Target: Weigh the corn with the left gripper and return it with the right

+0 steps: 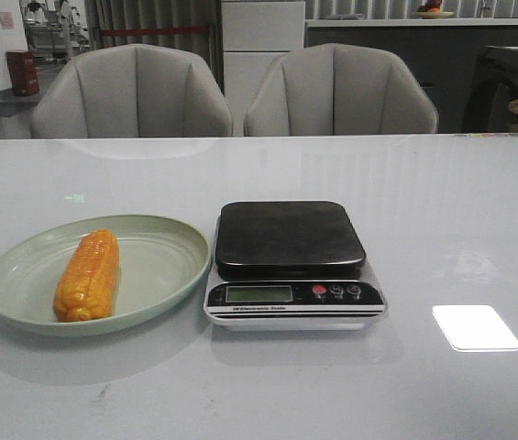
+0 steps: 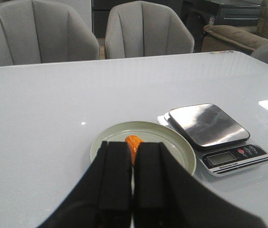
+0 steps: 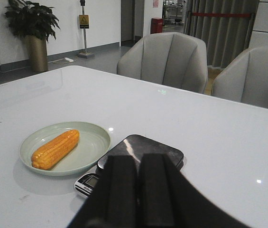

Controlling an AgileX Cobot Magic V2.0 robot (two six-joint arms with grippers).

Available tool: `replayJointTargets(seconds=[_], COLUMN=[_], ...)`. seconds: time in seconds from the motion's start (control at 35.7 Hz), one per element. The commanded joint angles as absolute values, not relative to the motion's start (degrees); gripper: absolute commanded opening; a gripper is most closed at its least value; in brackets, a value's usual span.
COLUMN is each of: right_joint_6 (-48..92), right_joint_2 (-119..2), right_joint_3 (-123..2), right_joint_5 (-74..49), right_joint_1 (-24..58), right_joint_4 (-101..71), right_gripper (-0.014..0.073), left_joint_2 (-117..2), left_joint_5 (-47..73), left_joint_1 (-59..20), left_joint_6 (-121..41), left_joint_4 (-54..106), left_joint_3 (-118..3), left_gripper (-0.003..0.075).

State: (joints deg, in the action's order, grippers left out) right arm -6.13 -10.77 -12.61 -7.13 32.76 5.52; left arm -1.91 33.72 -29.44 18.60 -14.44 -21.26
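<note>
The orange-yellow corn [image 1: 89, 275] lies lengthwise on the pale green plate [image 1: 162, 266] at the left of the table. A kitchen scale [image 1: 291, 238] with a dark empty platform stands just right of the plate. Neither gripper shows in the front view. In the left wrist view my left gripper [image 2: 133, 183] is shut and empty, held back from the plate [image 2: 171, 147]; only the corn's tip [image 2: 134, 141] shows past the fingers. In the right wrist view my right gripper [image 3: 137, 190] is shut and empty, held back from the scale [image 3: 145, 147], with the corn [image 3: 56, 148] off to one side.
Two grey chairs [image 1: 130, 92] [image 1: 341, 90] stand behind the table's far edge. A bright light reflection [image 1: 475, 327] lies on the white tabletop right of the scale.
</note>
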Motion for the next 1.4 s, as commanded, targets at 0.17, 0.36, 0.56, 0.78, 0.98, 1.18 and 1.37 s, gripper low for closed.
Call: replayJointTargets(seconds=[0.17,0.36,0.56,0.78,0.98,1.18,1.37], right_joint_6=[-5.5,-5.5,-5.5,-5.5,-5.5,-5.5,-5.5], right_joint_2=[-11.5,-11.4,-11.4,-11.4,-11.4,-11.4,-11.4], right_joint_3=[-14.1,-14.1,-14.1,-14.1,-14.1,-14.1,-14.1], right_joint_5=[-2.9,-3.0,-3.2,-3.2,-3.2,-3.2,-3.2], right_joint_1=[32.4,32.4,32.4,32.4,32.4,32.4,32.4], right_joint_4=[6.4,6.4,6.4,6.4,6.4,6.4,6.4], right_gripper=[0.0135,0.0134,0.0134,0.0134,0.0134,0.0134,0.0134], left_joint_2=[-2.6,-2.6,-2.6,-2.6,-2.6,-2.6,-2.6], left_joint_5=[29.7,29.7,29.7,29.7,29.7,20.5,8.9], left_joint_1=[-29.4,-29.4,-29.4,-29.4,-27.4,-18.2,-8.1], left_joint_6=[18.9,18.9,18.9,18.9,18.9,8.1,5.1], left_joint_4=[-15.0,-15.0,-15.0,-15.0,-13.7,-10.7,-6.0], left_joint_3=[-22.8,-22.8,-22.8,-22.7,-20.1,-13.2,-5.6], left_gripper=[0.0123,0.0123,0.0123,0.0123,0.0123,0.0123,0.0123])
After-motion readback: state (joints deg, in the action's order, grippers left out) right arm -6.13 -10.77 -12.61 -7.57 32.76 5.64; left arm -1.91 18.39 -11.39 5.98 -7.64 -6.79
